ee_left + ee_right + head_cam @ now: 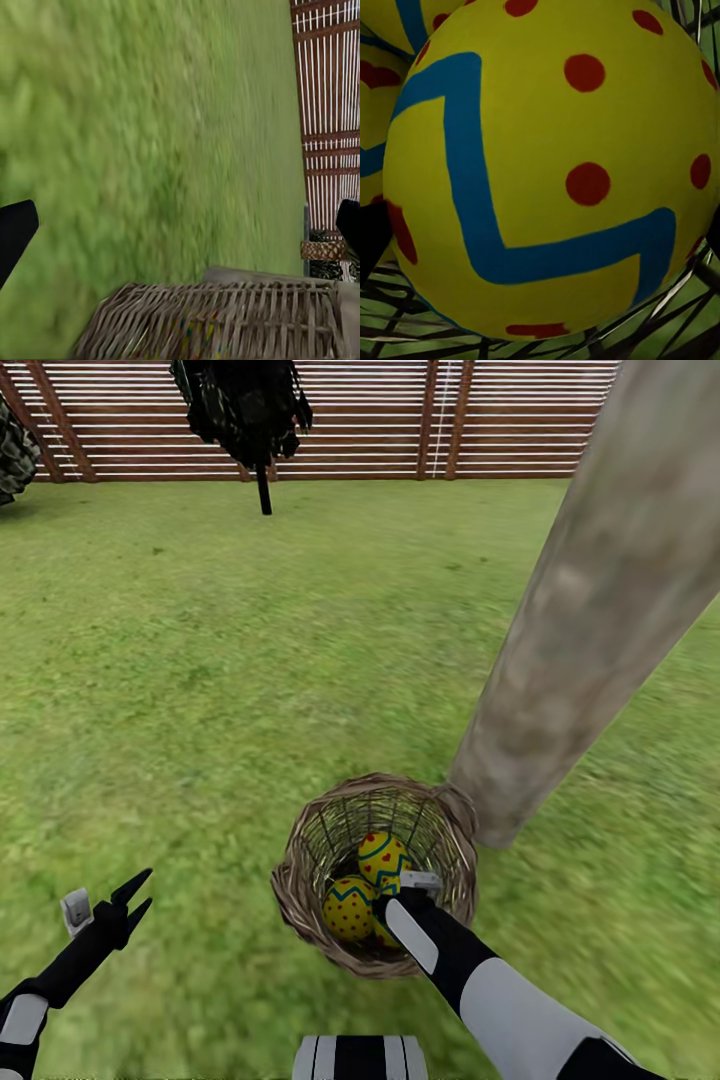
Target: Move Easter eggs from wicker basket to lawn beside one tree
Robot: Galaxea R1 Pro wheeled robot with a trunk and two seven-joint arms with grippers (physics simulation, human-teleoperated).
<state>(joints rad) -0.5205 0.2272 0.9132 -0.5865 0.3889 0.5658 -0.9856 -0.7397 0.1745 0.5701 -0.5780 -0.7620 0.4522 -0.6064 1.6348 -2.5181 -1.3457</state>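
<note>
Right gripper (392, 908) in wicker basket (300, 890) – grip unclear – tree (590, 610) beside; left gripper (138, 895) spread

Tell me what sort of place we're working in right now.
Most likely a fenced garden: short green lawn all around, a brown slatted wooden fence at the back, and a thick pale tree trunk beside the wicker basket.
</note>
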